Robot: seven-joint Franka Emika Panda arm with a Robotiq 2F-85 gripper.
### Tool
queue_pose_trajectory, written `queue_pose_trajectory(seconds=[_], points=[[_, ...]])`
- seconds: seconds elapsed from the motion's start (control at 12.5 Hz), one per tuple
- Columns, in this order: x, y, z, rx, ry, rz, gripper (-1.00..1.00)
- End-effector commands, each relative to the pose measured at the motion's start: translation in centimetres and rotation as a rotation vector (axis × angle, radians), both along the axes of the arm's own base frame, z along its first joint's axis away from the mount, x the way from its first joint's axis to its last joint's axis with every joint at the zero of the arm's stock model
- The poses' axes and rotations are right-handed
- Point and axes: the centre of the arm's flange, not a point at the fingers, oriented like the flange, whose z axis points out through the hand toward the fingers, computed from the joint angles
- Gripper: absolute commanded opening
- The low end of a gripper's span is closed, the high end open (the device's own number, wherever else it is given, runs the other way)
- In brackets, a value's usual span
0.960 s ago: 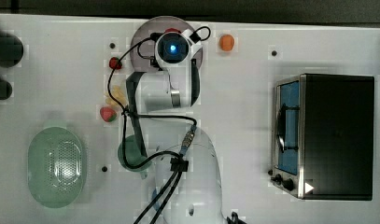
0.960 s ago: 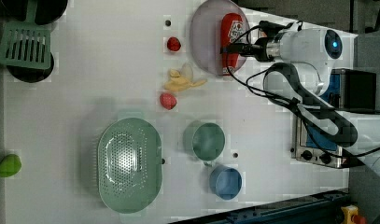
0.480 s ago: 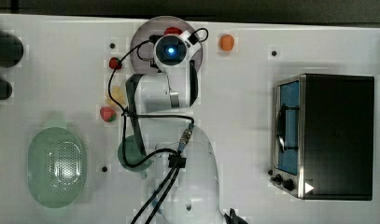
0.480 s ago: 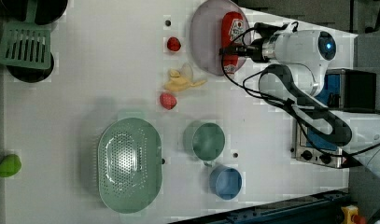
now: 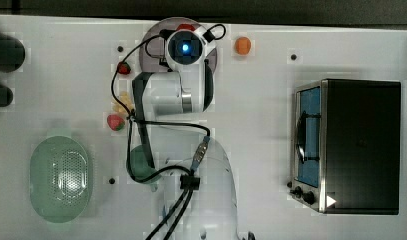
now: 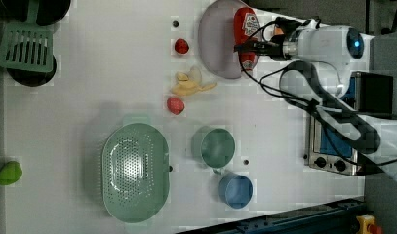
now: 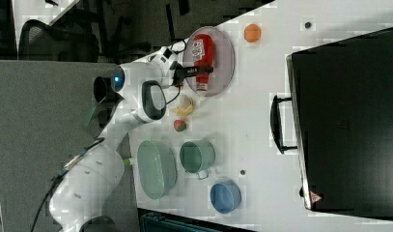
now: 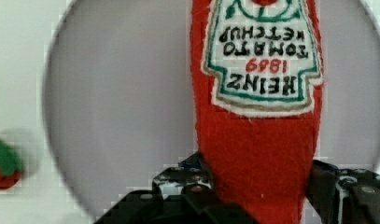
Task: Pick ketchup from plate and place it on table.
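Ketchup bottle [image 8: 257, 154] is clamped between the gripper's [image 8: 260, 186] fingers [image 8: 187, 186] near its narrow end, and it is seen lying over the lavender plate [image 6: 215, 44].

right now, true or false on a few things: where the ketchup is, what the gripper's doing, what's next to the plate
1. The ketchup is held just above the plate. True.
2. The gripper is open well above the ketchup. False: its fingers sit against both sides of the bottle's lower body, shut on it.
3. The ketchup stands upright. False: it is held on its side above the plate.
4. In the left view, a strawberry lies on the table just off the plate's left rim. True.
5. The green basket holds the orange fruit. False: the fruit lies on the table to the top view's right of the plate.
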Motion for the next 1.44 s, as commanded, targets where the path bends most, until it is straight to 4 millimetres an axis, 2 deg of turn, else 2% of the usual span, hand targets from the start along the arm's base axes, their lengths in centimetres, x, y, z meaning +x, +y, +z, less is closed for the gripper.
queue_pose_trajectory(seconds=[0.08, 0.32, 0.48, 0.64, 0.8, 0.96, 1.12, 1.28, 1.44], points=[[1.2, -0.9, 11.8, 0.032, -0.078, -0.03, 0.2], [-0.3, -2.3, 19.2, 0.048, -0.051, -0.057, 0.2], [-2.4, -3.9, 23.4, 0.034, 0.019, -0.072, 0.2], [-5.0, -5.9, 26.5, 0.022, 0.091, -0.098, 0.2], [-7.5, -8.5, 28.1, 0.014, 0.104, -0.14, 0.2], [-10.3, -10.6, 27.7, 0.012, 0.128, -0.18, 0.2], [-13.3, -11.0, 25.9, 0.013, 0.17, -0.192, 0.2], [-15.4, -10.7, 23.6, 0.008, 0.155, -0.19, 0.2], [-17.2, -10.3, 20.0, 0.004, 0.135, -0.191, 0.2]])
